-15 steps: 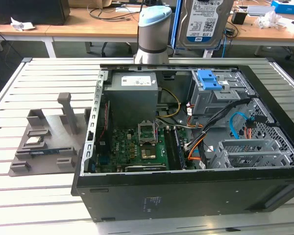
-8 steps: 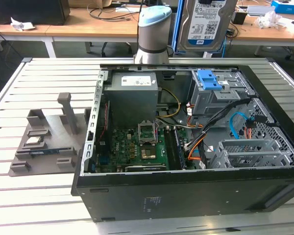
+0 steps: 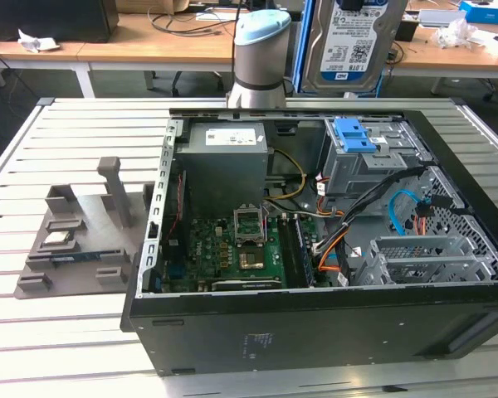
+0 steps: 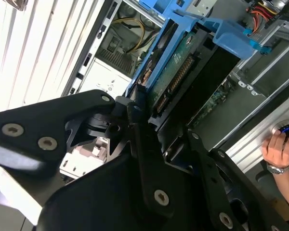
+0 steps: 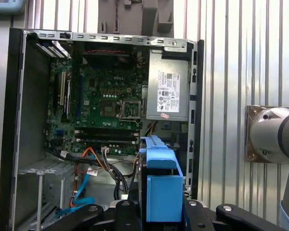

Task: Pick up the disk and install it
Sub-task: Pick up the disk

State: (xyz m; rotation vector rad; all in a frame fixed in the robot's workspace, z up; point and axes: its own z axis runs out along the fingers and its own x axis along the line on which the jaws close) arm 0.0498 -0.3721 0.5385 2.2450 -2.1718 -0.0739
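Note:
The disk (image 3: 353, 41) hangs upright high above the back of the open computer case (image 3: 315, 319), its white-and-blue label facing the exterior view. In the second wrist view my gripper (image 4: 159, 120) is shut on the disk (image 4: 183, 62), whose green circuit-board side and blue bracket show between the black fingers (image 4: 135, 108). In the first wrist view the disk (image 5: 161, 187) is edge-on with its blue bracket toward the camera, above the case interior. The drive bay with a blue latch (image 3: 357, 137) sits in the case's far corner, under the disk.
Inside the case lie the motherboard (image 3: 241, 249), the grey power supply (image 3: 226, 162) and loose orange, blue and black cables (image 3: 398, 211). A grey parts fixture (image 3: 75, 240) sits at the exterior view's left. A person's hand (image 4: 279, 149) rests beside the table.

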